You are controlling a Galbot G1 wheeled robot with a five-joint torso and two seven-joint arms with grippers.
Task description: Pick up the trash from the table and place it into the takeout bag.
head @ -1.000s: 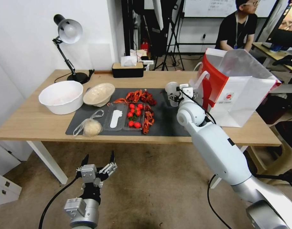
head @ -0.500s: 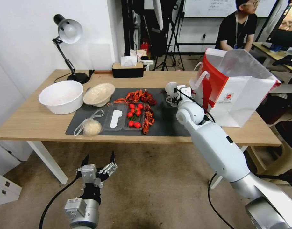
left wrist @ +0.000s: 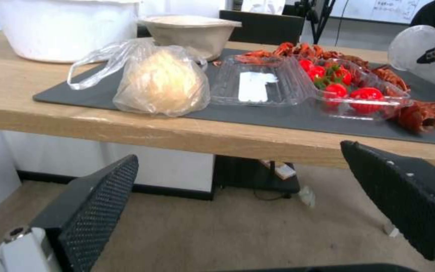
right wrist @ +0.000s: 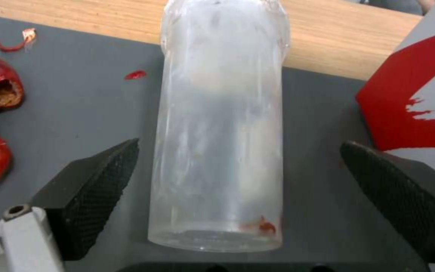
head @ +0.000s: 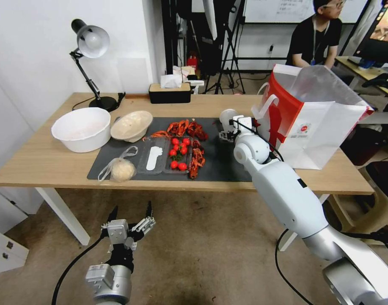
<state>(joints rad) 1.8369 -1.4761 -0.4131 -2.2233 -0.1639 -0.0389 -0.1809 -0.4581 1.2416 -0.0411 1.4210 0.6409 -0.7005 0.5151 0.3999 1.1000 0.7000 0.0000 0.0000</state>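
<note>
**The right tool is around the clear cup, not squeezing it**

Head view: The right tool (head: 232, 128) is out over the dark mat (head: 219, 163), near the far right corner of the mat. It is at the clear plastic cup (head: 227, 118). The takeout bag (head: 314, 116) stands open at the right end of the tabletop (head: 37, 163), just beside the cup and the tool. The left tool (head: 131, 219) hangs low in front of the tabletop's near edge, above the floor, and its fingers are spread wide. A clear plastic bag with a beige lump (head: 119, 168) lies at the near left corner of the mat. The beige bowl (head: 131, 125) sits at the far left corner of the mat, next to a big white bowl (head: 81, 128). Red shells (head: 187, 127) and a clear tray with small tomatoes (head: 177, 152) lie in the middle of the mat.

Left wrist view: The two dark fingers (left wrist: 96, 204) are wide apart below the tabletop's near edge. The bag with the lump (left wrist: 159, 81) is close to that edge.

Right wrist view: The clear cup (right wrist: 222, 124) lies on its side on the mat between the two dark fingers (right wrist: 89, 189). The fingers are spread, with a gap on each side of the cup. A small red scrap (right wrist: 264, 227) lies in the bottom of the cup. The red side of the takeout bag (right wrist: 419, 102) is close by.
</note>
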